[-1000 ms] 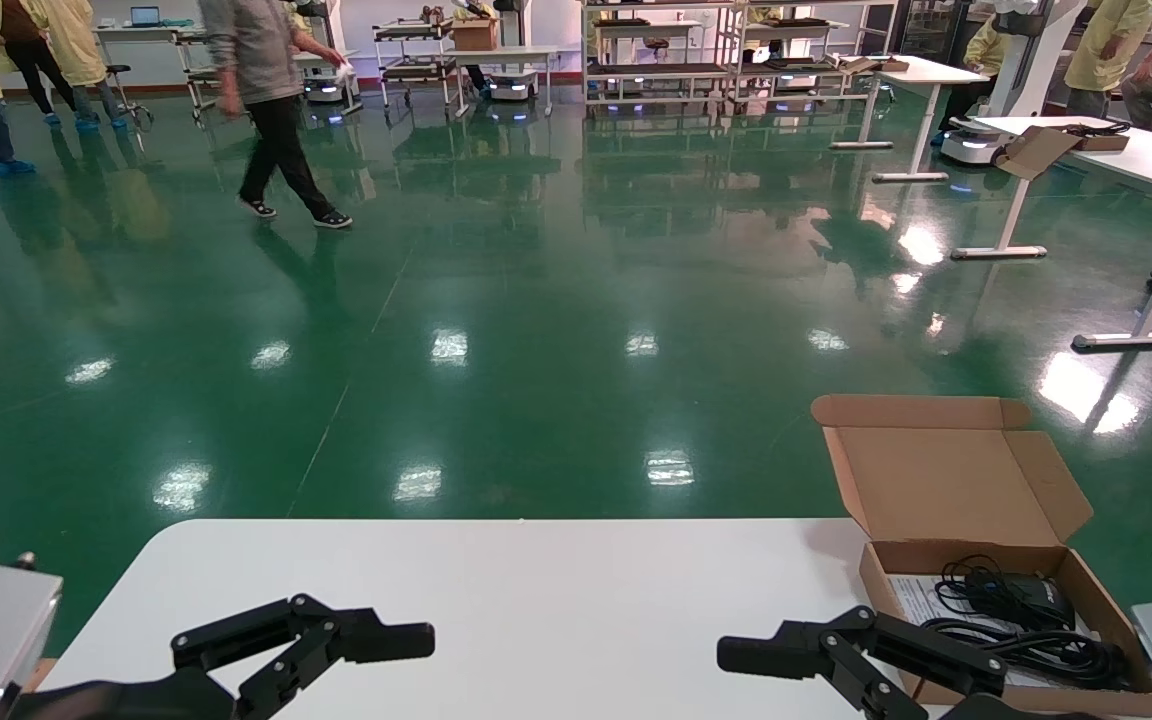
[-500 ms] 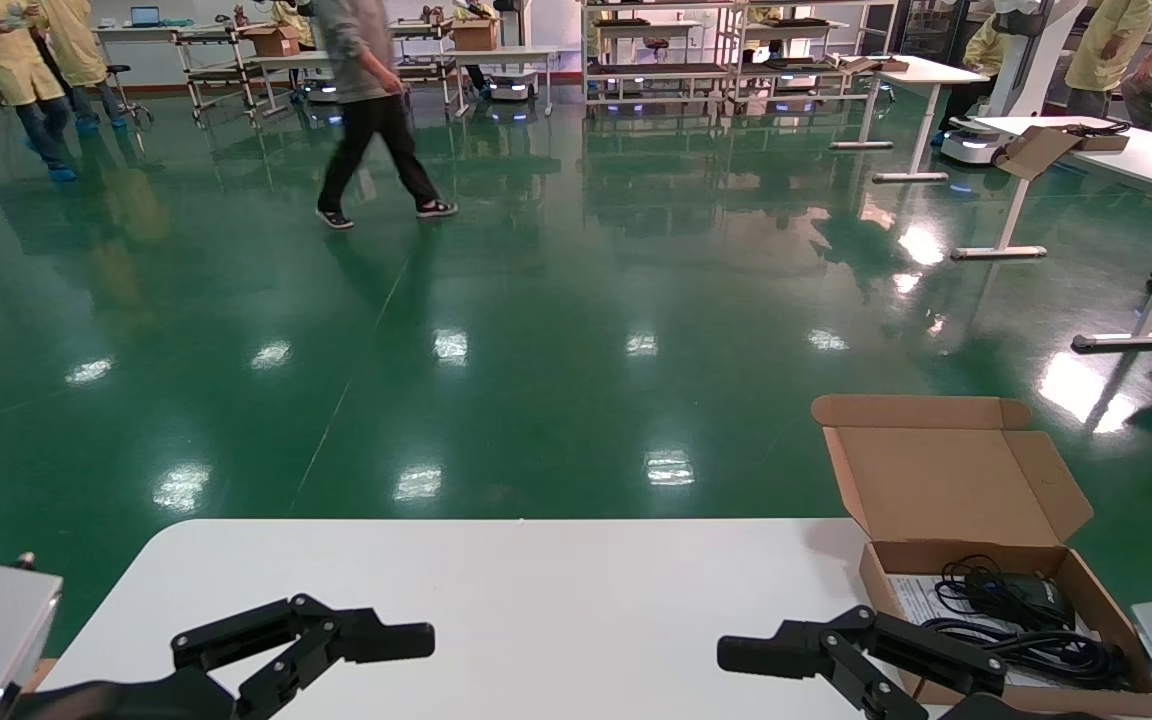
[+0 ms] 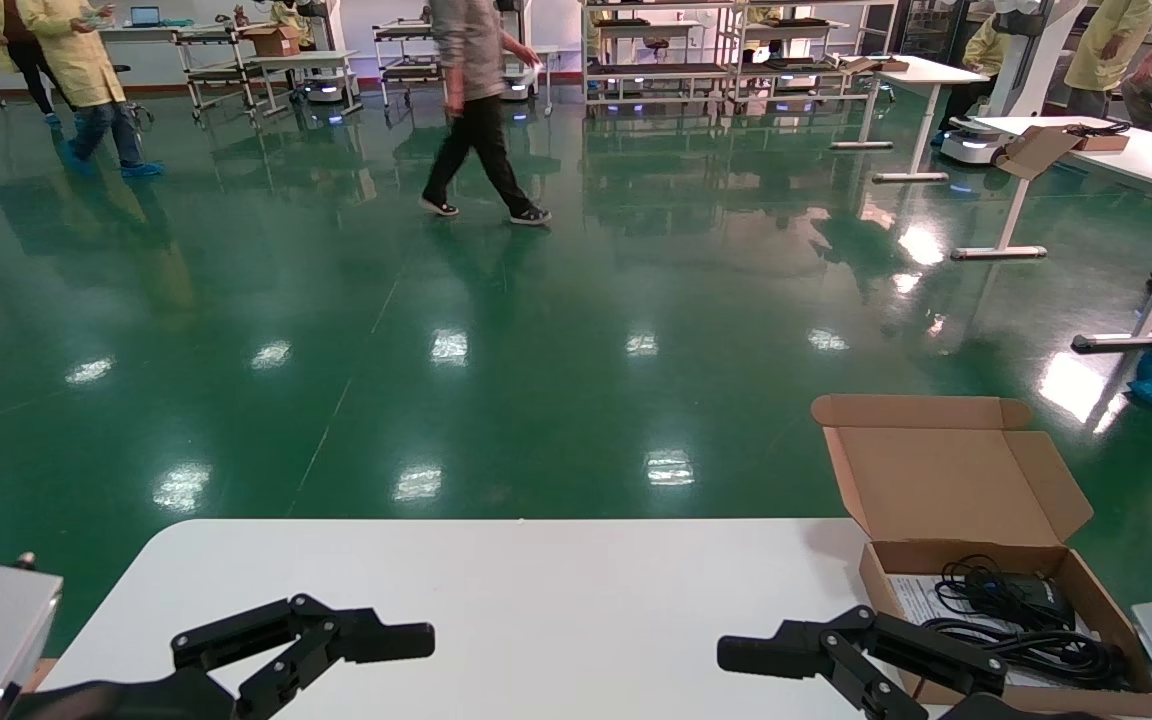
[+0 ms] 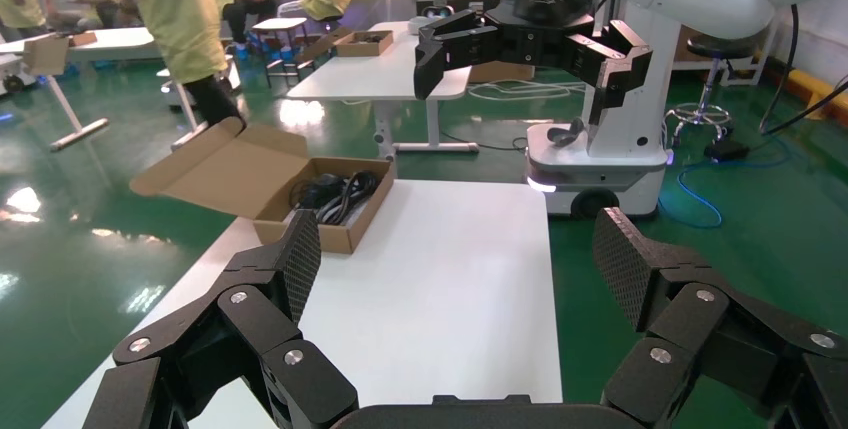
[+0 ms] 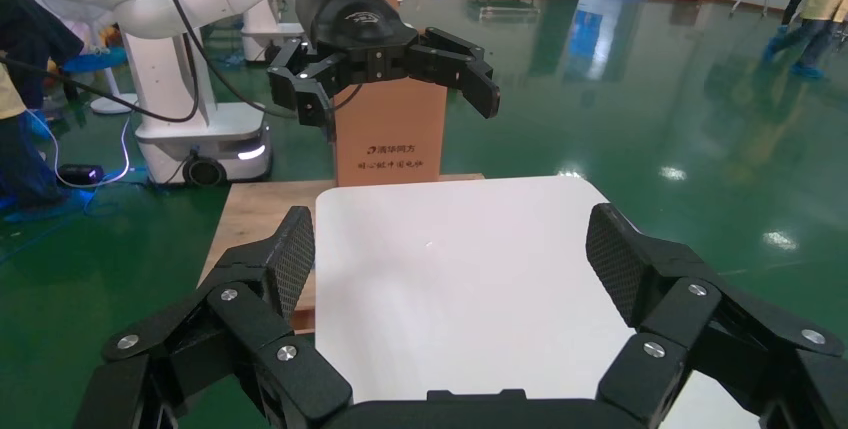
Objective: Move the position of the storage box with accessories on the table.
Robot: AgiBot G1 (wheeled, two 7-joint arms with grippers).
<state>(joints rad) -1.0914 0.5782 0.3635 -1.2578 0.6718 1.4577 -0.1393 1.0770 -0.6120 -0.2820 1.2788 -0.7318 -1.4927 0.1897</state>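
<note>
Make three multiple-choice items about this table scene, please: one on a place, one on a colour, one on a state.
1. Where does the storage box sit on the table?
A. near the right gripper
B. near the left gripper
C. in the middle

2. What colour are the cables in it?
A. white
B. black
C. red

3. How is the box lid?
A. shut
B. torn off
C. open, standing up

Key: 1 A, the box lies by the table's right end. 2 B, black coils show inside. 3 C, the flap rises behind the tray.
</note>
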